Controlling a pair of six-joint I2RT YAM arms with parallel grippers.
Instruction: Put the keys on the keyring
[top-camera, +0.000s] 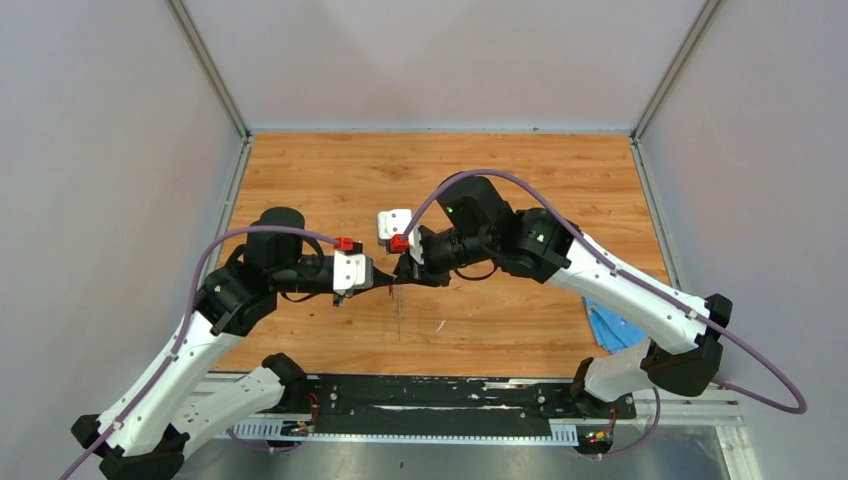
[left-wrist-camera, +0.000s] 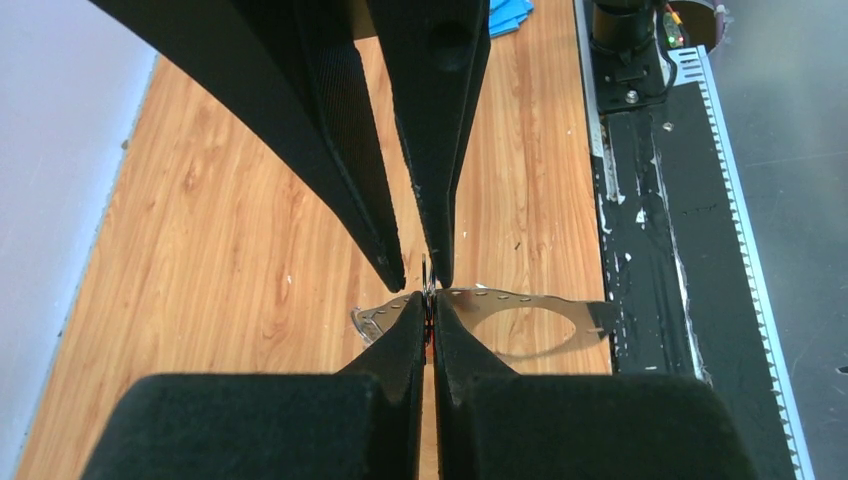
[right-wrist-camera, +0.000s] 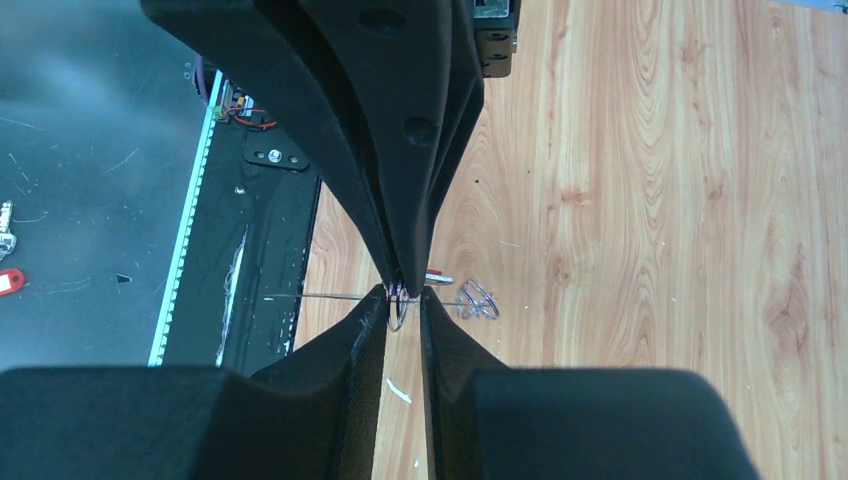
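No lettering, label, brand mark or number can be read in any of the three views. A small red tag lies on the grey surface beyond the table's edge in the right wrist view, too small to show any writing.

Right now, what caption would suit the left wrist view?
Left gripper and right gripper meet tip to tip at the jagged grey keyring.

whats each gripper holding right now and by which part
The left gripper, shut, pinches the keyring by its rim at the fingertips. The right gripper has its jaws narrowly apart around a small wire loop; whether it grips cannot be told.
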